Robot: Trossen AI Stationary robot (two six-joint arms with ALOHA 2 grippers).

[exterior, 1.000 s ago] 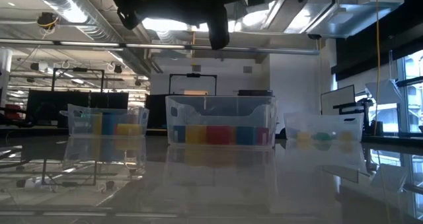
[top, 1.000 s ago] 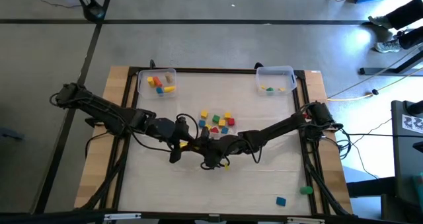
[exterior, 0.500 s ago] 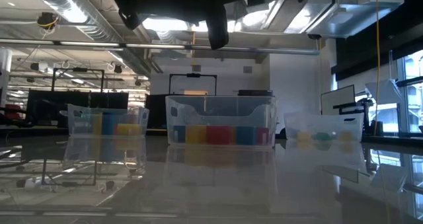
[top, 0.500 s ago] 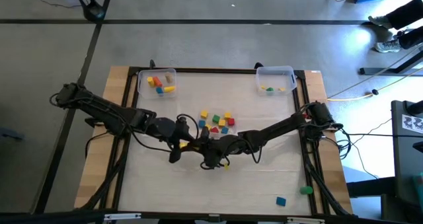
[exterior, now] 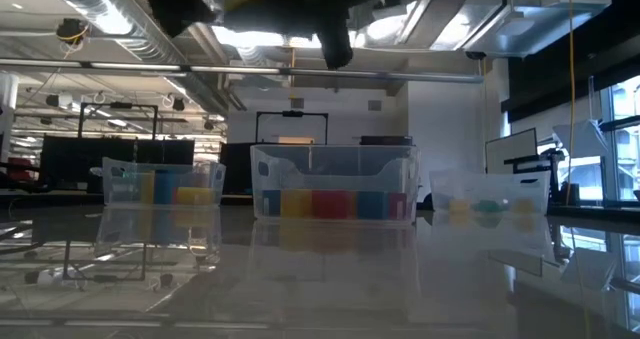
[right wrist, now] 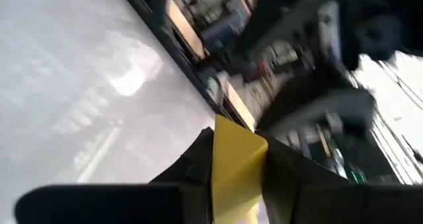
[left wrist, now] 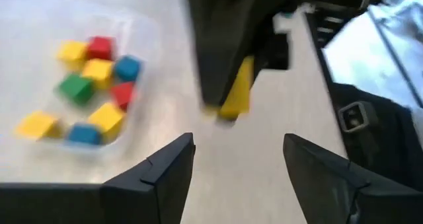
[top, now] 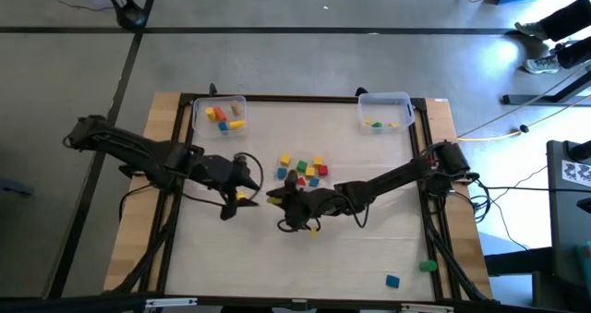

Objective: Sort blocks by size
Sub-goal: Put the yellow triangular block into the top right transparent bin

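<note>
Blur smears both wrist views. The right gripper (right wrist: 238, 178) pinches a yellow block (right wrist: 234, 164) at mid-table, beside the clear bin of blocks (top: 302, 170). The left gripper (left wrist: 238, 168) hangs spread just beside it. Bare tabletop (top: 369, 248) lies nearer the front edge.

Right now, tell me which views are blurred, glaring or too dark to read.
Left wrist view: motion-smeared; the yellow block and the right tool holding it are streaked, the block pile soft. Right wrist view: background heavily smeared, with a glare patch on the table. Low view: backlit by ceiling lights, arms mere silhouettes. High view: evenly lit and sharp.
</note>
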